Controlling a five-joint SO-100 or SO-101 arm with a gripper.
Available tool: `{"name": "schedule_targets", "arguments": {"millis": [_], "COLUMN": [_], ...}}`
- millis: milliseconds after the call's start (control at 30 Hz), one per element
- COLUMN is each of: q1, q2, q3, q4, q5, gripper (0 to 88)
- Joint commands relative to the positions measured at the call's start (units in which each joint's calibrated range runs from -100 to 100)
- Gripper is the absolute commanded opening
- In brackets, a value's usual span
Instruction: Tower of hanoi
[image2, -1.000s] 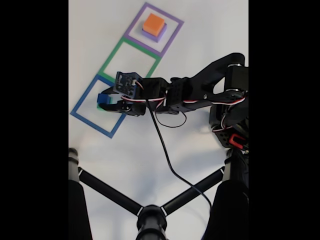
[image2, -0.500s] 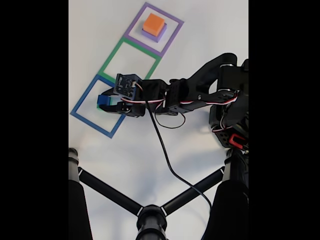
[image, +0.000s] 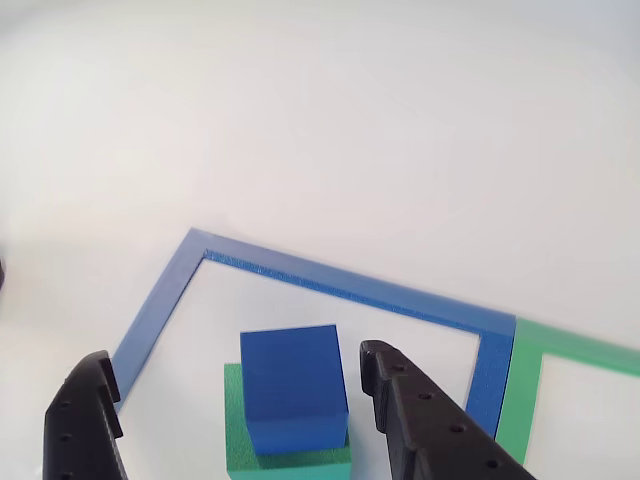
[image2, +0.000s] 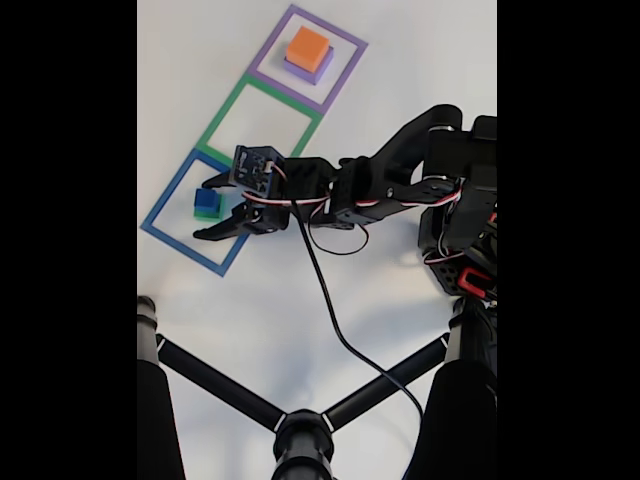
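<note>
While the black arm (image2: 400, 180) reaches from its base at the right of the fixed view across the white table (image2: 300, 300) toward the blue tape square (image2: 197, 212), its gripper (image2: 205, 208) hangs over that square with the fingers spread wide, one on each side of the blue block (image2: 207, 202) and touching neither. The other view shows the same: two black fingers (image: 420, 420) stand apart at the bottom edge, with clear gaps between them and the blue block (image: 293, 388). A small camera module sits on top of the wrist, and a black cable (image2: 330, 310) trails from it down over the table.

Four blocks can be counted. The blue block rests on the green block (image: 285, 455), and this pair of two stands inside the blue tape square, near its middle in the fixed view. The orange block (image2: 307, 45) rests on the purple block (image2: 308, 67), and that pair stands inside the purple tape square (image2: 307, 57), at the far end of the row from the blue tape square.

Three tape squares lie in a slanted row: blue, then the green tape square (image2: 262, 124) touching it, then purple beyond that.

The table is plain matte white. Black tripod legs (image2: 300, 420) meet at a hub at the bottom of the fixed view, on the near side of the blue tape square
</note>
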Motion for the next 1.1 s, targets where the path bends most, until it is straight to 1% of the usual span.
{"name": "schedule_targets", "arguments": {"millis": [0,133,200,333,433,533,600,667,767,900,933,1067], "q1": [1.4,2.7,3.6,5.0,5.5,6.3,7.3,8.5,11.4,16.1,17.4,21.9], "q2": [-8.8,-18.9,-25.0,-35.8,-40.8,-42.5,-42.6,-42.4,-41.7,-40.9,-40.9,-39.4], "q3": [-0.3,-0.4,-2.0,-9.8,-17.3,-28.6,-36.2,-43.1,-51.7,-63.0,-65.6,-76.3], "q4": [5.2,17.6,27.1,50.8,65.7,81.6,90.3,97.0,105.1,117.3,120.3,130.1], "q5": [0.0,0.0,0.0,0.0,0.0,0.0,0.0,0.0,-2.8,-1.1,0.0,0.0], "gripper": [30.2,30.3,29.2,24.7,17.8,7.4,2.8,0.5,0.0,0.0,0.0,0.0]}}
